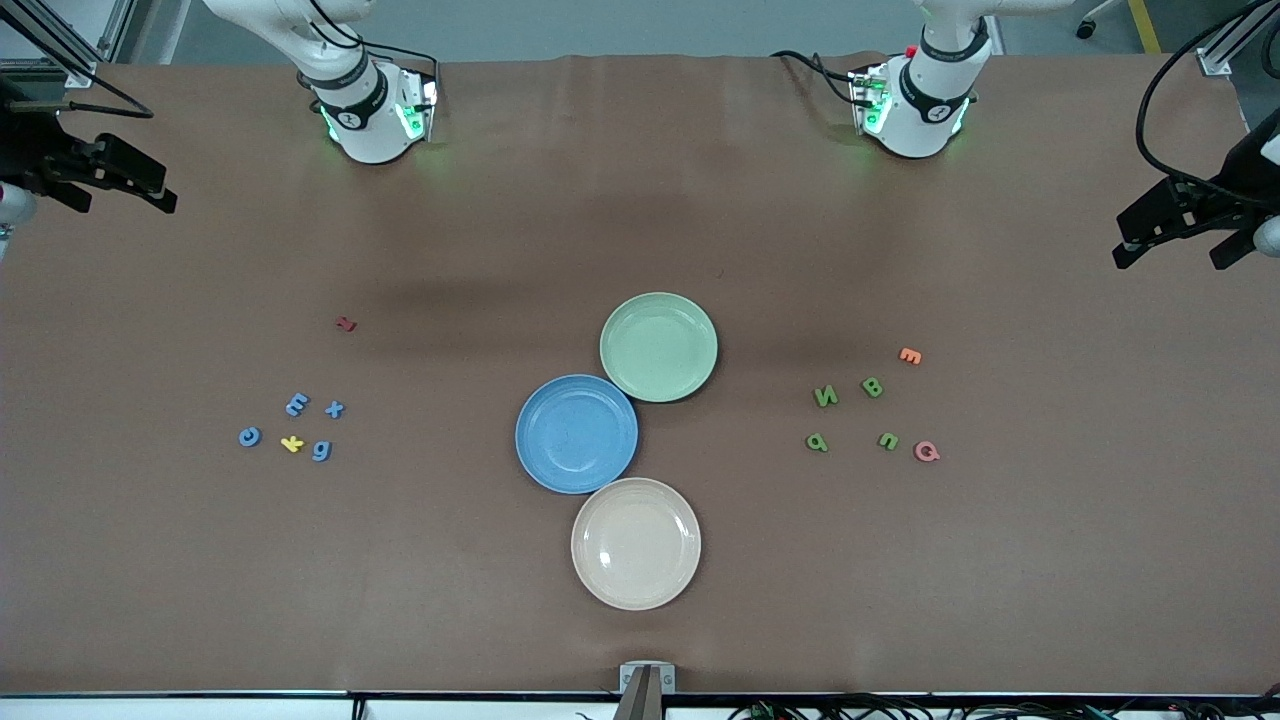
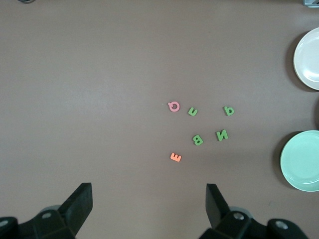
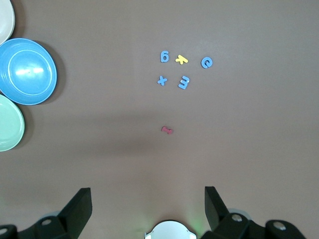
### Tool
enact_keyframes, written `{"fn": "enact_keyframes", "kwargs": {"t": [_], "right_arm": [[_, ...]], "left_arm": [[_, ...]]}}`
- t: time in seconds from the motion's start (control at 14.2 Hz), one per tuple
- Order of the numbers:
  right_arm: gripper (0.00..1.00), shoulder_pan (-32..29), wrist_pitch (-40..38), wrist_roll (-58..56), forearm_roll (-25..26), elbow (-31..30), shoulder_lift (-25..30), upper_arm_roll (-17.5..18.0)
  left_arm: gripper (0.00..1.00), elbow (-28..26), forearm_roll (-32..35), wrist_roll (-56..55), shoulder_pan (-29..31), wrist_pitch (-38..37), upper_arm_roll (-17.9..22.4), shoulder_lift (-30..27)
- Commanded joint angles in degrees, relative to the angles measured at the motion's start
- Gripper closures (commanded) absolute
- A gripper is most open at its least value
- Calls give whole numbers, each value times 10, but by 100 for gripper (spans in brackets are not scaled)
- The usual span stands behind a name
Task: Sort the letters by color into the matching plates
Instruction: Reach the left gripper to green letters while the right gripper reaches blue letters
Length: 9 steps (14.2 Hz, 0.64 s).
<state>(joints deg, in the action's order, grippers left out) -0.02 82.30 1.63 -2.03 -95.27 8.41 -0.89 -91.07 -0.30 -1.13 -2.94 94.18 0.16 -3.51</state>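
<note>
Letters lie in two loose clusters on the brown surface point(image 1: 640, 200), and nothing is sorted yet. Toward the right arm's end sit four blue ones: the blue E point(image 1: 297, 404), blue x point(image 1: 334, 409), blue c point(image 1: 249, 436) and blue g point(image 1: 321, 450). Toward the left arm's end sit four green ones: the green N point(image 1: 826, 396), green B point(image 1: 873, 387), green p point(image 1: 817, 441) and green n point(image 1: 888, 440). Between the clusters stand three plates, all empty: the green plate point(image 1: 659, 347), the blue plate point(image 1: 576, 433) just nearer the front camera and touching it, and nearest of all a cream plate point(image 1: 636, 543).

Both arms wait high at the ends of the surface. The left claw point(image 2: 148, 199) hangs spread wide with nothing in it, over bare surface beside the green cluster; the right claw point(image 3: 147, 201) is likewise wide and empty beside the blue group.

Now the hazards! Four decoys are mixed in. A yellow k point(image 1: 291, 443) sits squeezed between the blue c and blue g, so a wide claw coming down could well catch it too. An orange E point(image 1: 909, 355) and pink Q point(image 1: 927, 452) flank the greens, and a small dark red letter point(image 1: 345, 323) lies apart. The letters are thin and small, likely to slip from a pinch. With the plates crowded together, a drop near a rim could land in the wrong one.
</note>
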Motion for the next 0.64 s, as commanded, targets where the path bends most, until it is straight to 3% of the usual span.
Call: {"fn": "enact_keyframes", "kwargs": {"t": [0.0, 0.56], "right_arm": [[0, 0, 2, -20, -5, -8, 15, -4], [0, -8, -6, -28, 0, -2, 13, -7]], "left_arm": [[0, 0, -3, 2, 1, -9, -1, -8], [0, -2, -8, 2, 5, -40, 1, -4]]}}
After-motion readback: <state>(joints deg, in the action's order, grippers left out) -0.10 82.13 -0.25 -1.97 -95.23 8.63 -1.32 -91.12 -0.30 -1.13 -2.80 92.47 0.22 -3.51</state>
